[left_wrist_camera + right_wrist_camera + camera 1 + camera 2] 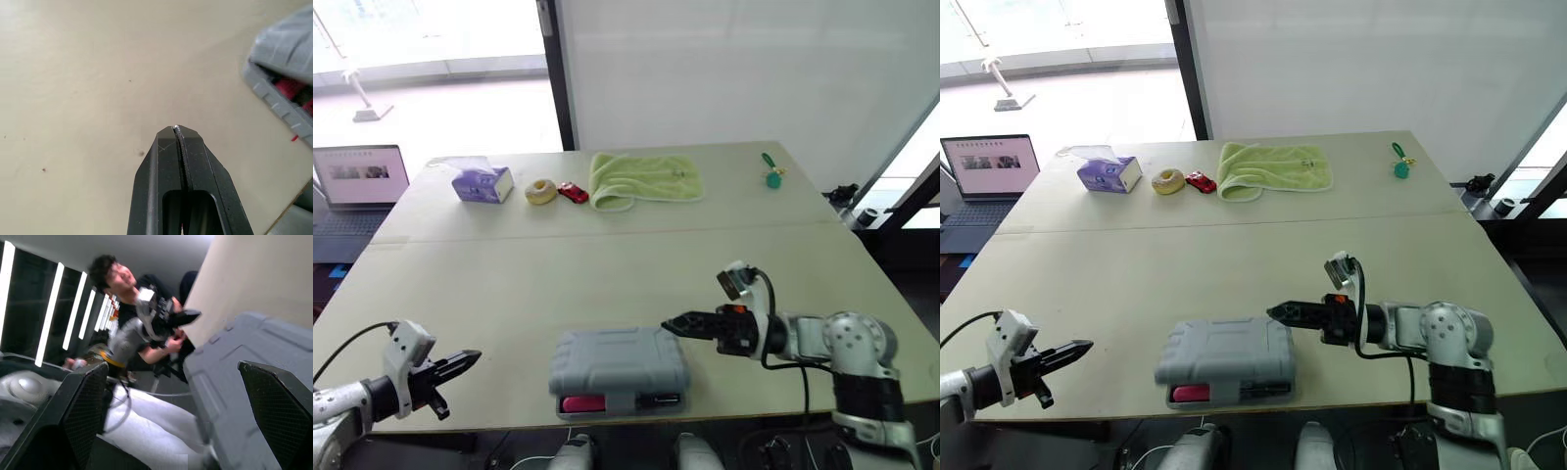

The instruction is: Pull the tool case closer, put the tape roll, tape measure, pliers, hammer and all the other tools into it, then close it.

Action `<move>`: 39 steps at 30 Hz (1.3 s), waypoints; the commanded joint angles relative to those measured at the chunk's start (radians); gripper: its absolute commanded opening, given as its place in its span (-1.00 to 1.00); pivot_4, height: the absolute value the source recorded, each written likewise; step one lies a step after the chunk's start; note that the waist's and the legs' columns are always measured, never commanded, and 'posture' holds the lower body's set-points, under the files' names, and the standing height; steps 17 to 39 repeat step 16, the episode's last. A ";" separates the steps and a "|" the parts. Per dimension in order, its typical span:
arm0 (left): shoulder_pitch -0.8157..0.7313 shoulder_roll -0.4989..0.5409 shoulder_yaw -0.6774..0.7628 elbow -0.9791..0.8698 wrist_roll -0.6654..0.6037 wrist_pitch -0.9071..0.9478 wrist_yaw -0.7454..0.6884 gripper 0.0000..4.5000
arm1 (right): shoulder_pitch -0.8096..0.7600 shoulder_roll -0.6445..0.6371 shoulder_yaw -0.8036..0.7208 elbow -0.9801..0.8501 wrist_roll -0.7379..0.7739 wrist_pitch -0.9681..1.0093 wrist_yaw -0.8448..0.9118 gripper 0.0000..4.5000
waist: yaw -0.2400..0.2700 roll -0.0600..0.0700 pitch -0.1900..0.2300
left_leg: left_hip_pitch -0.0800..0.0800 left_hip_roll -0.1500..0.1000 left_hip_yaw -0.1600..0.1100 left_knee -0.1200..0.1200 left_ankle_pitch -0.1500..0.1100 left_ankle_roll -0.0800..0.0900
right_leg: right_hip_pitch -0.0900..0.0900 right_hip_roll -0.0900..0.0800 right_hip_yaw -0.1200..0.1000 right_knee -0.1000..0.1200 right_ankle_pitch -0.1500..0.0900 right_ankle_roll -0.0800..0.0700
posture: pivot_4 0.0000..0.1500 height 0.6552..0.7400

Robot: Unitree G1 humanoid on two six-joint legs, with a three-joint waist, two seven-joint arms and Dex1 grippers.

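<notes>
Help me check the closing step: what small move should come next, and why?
Probably press the open right gripper down on the tool case lid: it is at the lid's right rear corner, and red shows through a front gap.

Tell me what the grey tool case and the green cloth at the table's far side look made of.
The tool case: likely moulded hard plastic, matte grey, judging by its raised lid panels and rounded corners. The green cloth: soft woven fabric, perhaps microfibre or terry, matte; it lies in folds with a rumpled edge.

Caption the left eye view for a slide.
Grey tool case at table edge, left gripper shut, right gripper open beside it.
</notes>
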 commanded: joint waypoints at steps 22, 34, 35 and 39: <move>-0.301 0.109 -0.091 0.196 0.212 -0.122 -0.003 -1.00 | 0.350 -0.245 -0.101 0.102 -0.583 -1.236 0.096 0.99 | -0.001 -0.009 0.004 | 0.001 0.000 0.002 0.000 0.000 0.000 | 0.001 0.001 -0.001 0.000 0.001 0.001 | 1.00 1.00; -0.301 0.109 -0.091 0.196 0.212 -0.122 -0.003 -1.00 | 0.350 -0.245 -0.101 0.102 -0.583 -1.236 0.096 0.99 | -0.001 -0.009 0.004 | 0.001 0.000 0.002 0.000 0.000 0.000 | 0.001 0.001 -0.001 0.000 0.001 0.001 | 1.00 1.00; -0.301 0.109 -0.091 0.196 0.212 -0.122 -0.003 -1.00 | 0.350 -0.245 -0.101 0.102 -0.583 -1.236 0.096 0.99 | -0.001 -0.009 0.004 | 0.001 0.000 0.002 0.000 0.000 0.000 | 0.001 0.001 -0.001 0.000 0.001 0.001 | 1.00 1.00; -0.301 0.109 -0.091 0.196 0.212 -0.122 -0.003 -1.00 | 0.350 -0.245 -0.101 0.102 -0.583 -1.236 0.096 0.99 | -0.001 -0.009 0.004 | 0.001 0.000 0.002 0.000 0.000 0.000 | 0.001 0.001 -0.001 0.000 0.001 0.001 | 1.00 1.00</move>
